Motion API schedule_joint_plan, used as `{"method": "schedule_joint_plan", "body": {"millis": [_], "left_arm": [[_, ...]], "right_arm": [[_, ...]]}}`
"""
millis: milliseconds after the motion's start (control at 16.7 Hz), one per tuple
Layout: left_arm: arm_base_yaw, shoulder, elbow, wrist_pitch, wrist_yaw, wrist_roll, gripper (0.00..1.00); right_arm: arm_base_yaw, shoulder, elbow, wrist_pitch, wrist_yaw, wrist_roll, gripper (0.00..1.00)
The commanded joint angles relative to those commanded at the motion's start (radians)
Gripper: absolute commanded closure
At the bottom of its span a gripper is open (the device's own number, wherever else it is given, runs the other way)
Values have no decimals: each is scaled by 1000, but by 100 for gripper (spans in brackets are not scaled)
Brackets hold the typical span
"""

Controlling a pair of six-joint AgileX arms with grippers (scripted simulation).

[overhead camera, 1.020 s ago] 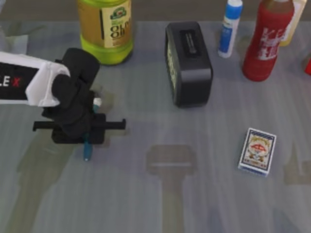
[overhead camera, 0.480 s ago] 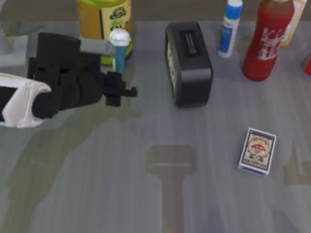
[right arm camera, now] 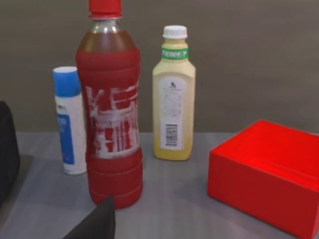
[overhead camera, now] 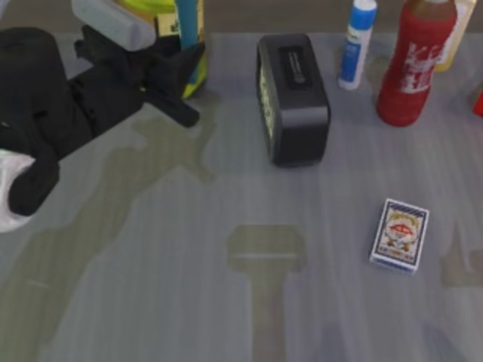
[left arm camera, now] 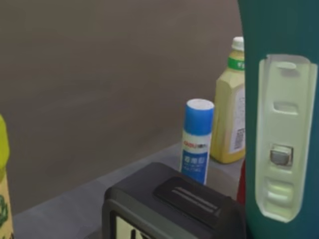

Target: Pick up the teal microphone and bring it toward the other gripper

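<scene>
My left gripper [overhead camera: 181, 64] is raised high over the table's back left and is shut on the teal microphone [overhead camera: 186, 30]. From above, only a strip of the teal handle shows between the black fingers; its head is past the picture's upper edge. The left wrist view shows the teal handle [left arm camera: 279, 74] very close, with its white switch strip [left arm camera: 285, 139]. The right arm is out of the top view. One black tip of my right gripper [right arm camera: 97, 224] shows in the right wrist view, low before the red bottle [right arm camera: 112, 124].
Along the back stand a yellow-green bottle [overhead camera: 199, 81] partly behind my left arm, a black clock [overhead camera: 293, 98], a blue-and-white tube [overhead camera: 356, 45], the red bottle [overhead camera: 415, 64] and a pale yellow bottle [right arm camera: 173, 94]. A card box [overhead camera: 399, 234] lies right of centre. A red box [right arm camera: 269, 174] sits far right.
My left gripper took the microphone off the table, lifted it and carried it up and toward the back left; the microphone's head has left the top view.
</scene>
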Motion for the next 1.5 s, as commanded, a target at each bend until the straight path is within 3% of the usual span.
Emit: {"method": "schedule_joint_plan", "body": {"millis": [480,660,1020,1140,1500], "left_arm": [[-5,-25,-10,49,17,17,100],[-68,-18,-12,83,-48,15,100],[-274,-9,-23,185,-271,-7,100],[-297,-11,-23,198,-294,-9,100],[-297,-11,-23,198,-294,-9,100]], "right_arm": [[0,0,0,0,0,0,0],[0,0,0,0,0,0,0],[0,0,0,0,0,0,0],[0,0,0,0,0,0,0],[0,0,0,0,0,0,0]]}}
